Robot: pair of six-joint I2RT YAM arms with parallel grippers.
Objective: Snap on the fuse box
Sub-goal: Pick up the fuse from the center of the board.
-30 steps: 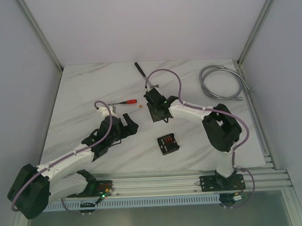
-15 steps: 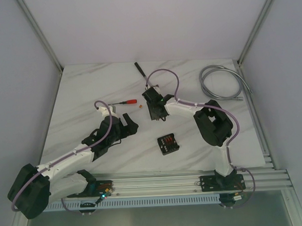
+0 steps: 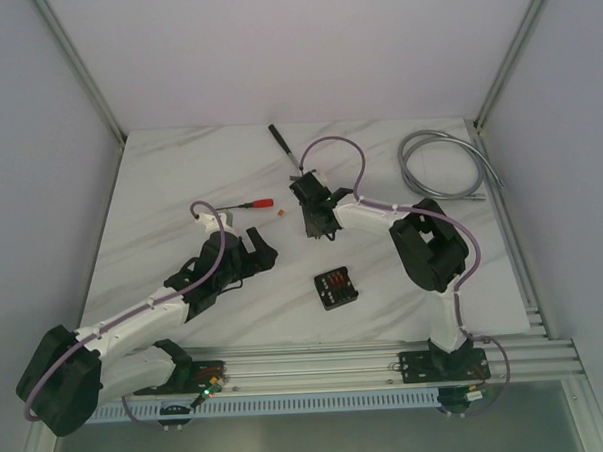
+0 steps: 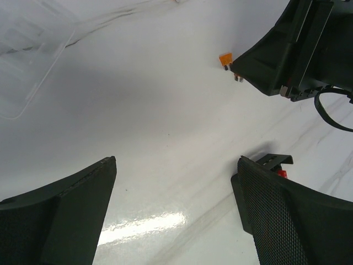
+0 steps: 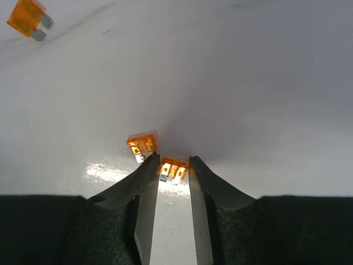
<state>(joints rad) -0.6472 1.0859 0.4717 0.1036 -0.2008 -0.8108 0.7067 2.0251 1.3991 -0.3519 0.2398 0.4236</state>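
The fuse box, a small black square box with red fuses in its slots, lies on the marble table between the arms; the left wrist view shows only its corner behind one finger. My right gripper is lowered to the table behind it. In the right wrist view the right gripper has its narrow jaws against both sides of a small orange fuse lying on the table. A second orange fuse lies just left of the fingertips. My left gripper is open over bare table, holding nothing.
A third loose orange fuse lies further left. A red-handled screwdriver, a black tool and a coiled grey cable lie at the back. A clear plastic piece lies ahead-left of my left gripper.
The right arm has shifted slightly toward the back and its jaws have narrowed onto the orange fuse. The left arm and the fuse box have stayed put.
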